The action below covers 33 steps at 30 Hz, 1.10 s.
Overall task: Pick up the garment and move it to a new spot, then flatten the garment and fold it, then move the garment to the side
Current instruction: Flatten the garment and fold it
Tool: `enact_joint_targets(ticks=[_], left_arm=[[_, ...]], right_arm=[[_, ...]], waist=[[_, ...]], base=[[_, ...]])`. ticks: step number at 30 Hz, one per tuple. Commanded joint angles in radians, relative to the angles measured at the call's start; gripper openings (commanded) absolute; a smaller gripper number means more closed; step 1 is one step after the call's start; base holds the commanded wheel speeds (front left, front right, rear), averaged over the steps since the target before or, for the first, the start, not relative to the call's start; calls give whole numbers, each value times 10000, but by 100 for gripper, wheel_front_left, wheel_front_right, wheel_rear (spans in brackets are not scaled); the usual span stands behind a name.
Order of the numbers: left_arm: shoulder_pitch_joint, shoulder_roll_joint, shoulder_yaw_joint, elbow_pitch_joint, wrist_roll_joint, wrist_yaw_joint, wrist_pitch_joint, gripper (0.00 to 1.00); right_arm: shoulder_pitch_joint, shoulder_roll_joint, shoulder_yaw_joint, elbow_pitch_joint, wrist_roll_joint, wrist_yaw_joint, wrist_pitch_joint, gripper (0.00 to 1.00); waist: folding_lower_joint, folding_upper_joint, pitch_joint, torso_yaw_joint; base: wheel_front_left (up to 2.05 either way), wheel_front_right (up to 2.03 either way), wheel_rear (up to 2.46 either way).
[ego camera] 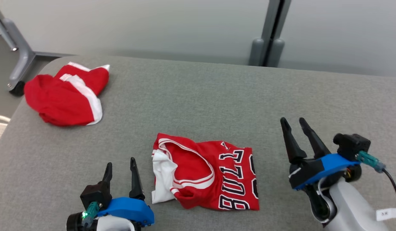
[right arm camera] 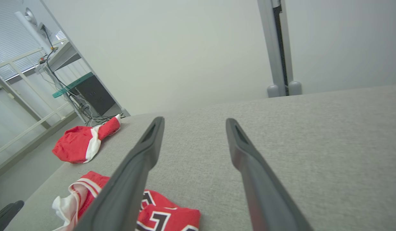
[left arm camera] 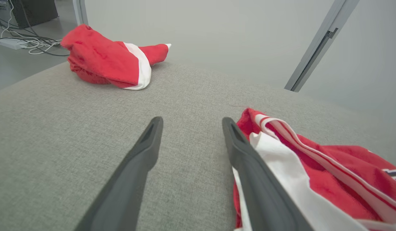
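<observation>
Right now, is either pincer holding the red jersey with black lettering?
No, the left pincer and right pincer both stand open and empty, while the red jersey with black lettering lies on the grey fabric surface.

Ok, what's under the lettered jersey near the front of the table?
The jersey lies crumpled on the grey table, whose cloth shows all around it. Some white fabric pokes out at its left edge. Whatever lies beneath its layers is covered.
</observation>
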Motion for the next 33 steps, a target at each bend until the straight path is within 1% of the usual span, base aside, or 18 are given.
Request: enact_joint_targets(ticks=[1, 4, 8, 12, 13, 16, 21, 28, 32, 33], left_arm=[[21, 9, 60, -62, 114, 23, -27, 100], [116, 11, 214, -102, 256, 92, -26, 100], [191, 11, 415, -66, 456, 107, -26, 100], [374, 9, 633, 51, 806, 132, -27, 100], [454, 12, 715, 73, 868, 105, -26, 100], [671, 2, 879, 129, 1099, 54, -26, 100], [1025, 9, 1038, 81, 1214, 17, -26, 100], [1054, 6, 1010, -9, 1258, -72, -26, 100], [954, 6, 915, -25, 1146, -144, -27, 100], [926, 6, 893, -44, 1105, -162, -26, 100]], right_arm=[[369, 74, -409, -136, -496, 5, -40, 100], [1074, 332, -1496, -333, -1497, 5, -41, 100], [1759, 574, -2342, -494, -2540, 4, -43, 100], [2369, 826, -2818, -651, -3467, 5, -43, 100], [2501, 887, -2922, -651, -3551, 4, -44, 100], [2819, 1007, -2966, -574, -3985, 4, -45, 100], [3118, 1127, -3077, -434, -4077, 5, -44, 100], [3000, 1153, -3087, -365, -4021, 4, -45, 100], [2854, 1161, -2590, -345, -3713, 5, -45, 100], [2796, 1162, -2334, -290, -3573, 4, -45, 95]], waist=[[0, 0, -285, -401], [0, 0, -373, -808], [0, 0, -453, -1163], [0, 0, -583, -1364], [0, 0, -635, -1415], [0, 0, -785, -1537], [0, 0, -955, -1585], [0, 0, -1004, -1381], [0, 0, -953, -1173], [0, 0, -923, -1105]], base=[[0, 0, 0], [0, 0, 0], [0, 0, 0], [0, 0, 0], [0, 0, 0], [0, 0, 0], [0, 0, 0], [0, 0, 0], [0, 0, 0], [0, 0, 0]])
